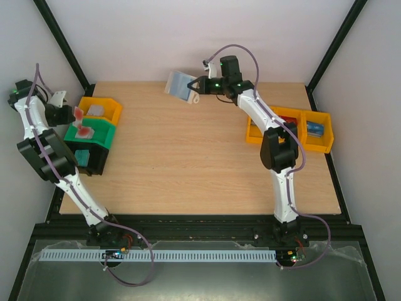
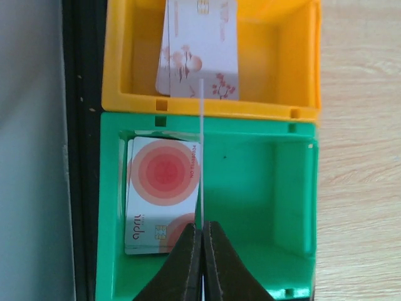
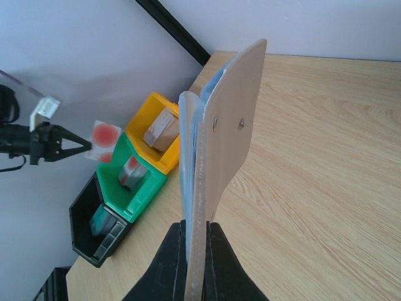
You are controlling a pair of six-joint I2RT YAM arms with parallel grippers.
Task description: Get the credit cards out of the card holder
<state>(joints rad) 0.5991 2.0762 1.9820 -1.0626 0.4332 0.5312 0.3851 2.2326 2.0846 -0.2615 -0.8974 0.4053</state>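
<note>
My left gripper (image 2: 202, 224) is shut on a thin credit card (image 2: 202, 150) that shows edge-on as a white line in the left wrist view. From the top it is a red card (image 1: 78, 114), held by the left gripper (image 1: 72, 115) above the green bin (image 1: 94, 135). Another red-circled card (image 2: 161, 194) lies flat in the green bin (image 2: 276, 188). Floral cards (image 2: 202, 56) lie in the yellow bin (image 2: 125, 63). My right gripper (image 3: 197, 222) is shut on the card holder (image 3: 235, 119), beige outside and blue inside, held upright above the table's far edge (image 1: 180, 84).
A black bin (image 1: 88, 161) stands in front of the green one on the left. Two yellow bins (image 1: 289, 119) stand at the right edge, one with a blue item (image 1: 315, 129). Black frame posts run along both sides.
</note>
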